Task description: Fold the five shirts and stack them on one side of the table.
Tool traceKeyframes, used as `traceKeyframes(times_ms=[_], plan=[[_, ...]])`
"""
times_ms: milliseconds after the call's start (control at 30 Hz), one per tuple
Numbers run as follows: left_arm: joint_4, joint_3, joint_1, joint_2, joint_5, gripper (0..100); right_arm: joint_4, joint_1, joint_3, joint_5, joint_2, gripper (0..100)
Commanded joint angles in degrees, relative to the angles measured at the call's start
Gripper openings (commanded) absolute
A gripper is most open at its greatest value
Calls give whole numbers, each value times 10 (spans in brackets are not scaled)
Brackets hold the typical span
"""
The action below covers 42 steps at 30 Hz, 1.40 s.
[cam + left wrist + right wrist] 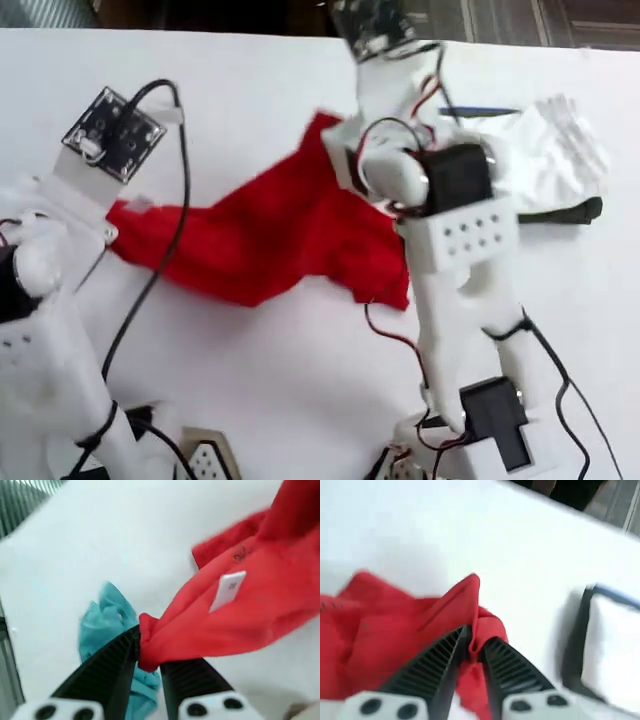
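Note:
A red shirt (270,225) is stretched across the middle of the white table (300,400) between both arms. My left gripper (148,647) is shut on a bunched corner of the red shirt (240,605), whose white label (227,590) faces up. My right gripper (474,642) is shut on a raised fold of the red shirt (385,635) near the table's far side. A teal shirt (107,625) lies crumpled on the table beneath the left gripper.
A white garment (550,150) and a dark one (565,210) lie stacked at the right side of the table. A folded white piece with dark edging (610,655) sits beside the right gripper. Cables (150,270) trail over the table's near part.

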Motion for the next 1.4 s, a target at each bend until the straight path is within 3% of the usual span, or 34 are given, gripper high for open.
traceKeyframes(times_ms=[0,167,333,400,567,700,867,1100,1233,1367], plan=[[3,88,-32,-10,-42,28,22,-13,77,0,-8,21],[-47,208,-47,-10,-53,28,75,-87,178,64,-47,21],[-69,274,-52,-10,-56,28,100,-154,296,142,-182,22],[-77,289,-55,-10,-57,28,100,-140,336,164,-240,50],[-110,313,-72,-10,-57,28,97,-44,369,199,-345,224],[-120,317,-76,-9,-57,28,62,7,370,201,-390,239],[-120,317,-76,-10,-54,28,-35,-22,462,131,-354,239],[-120,317,-76,-10,-53,28,-124,-128,556,125,-194,227],[-120,318,-76,-7,-53,28,-153,-141,556,125,-135,163],[-125,318,-76,-7,-53,28,-166,-137,556,125,-98,159]])
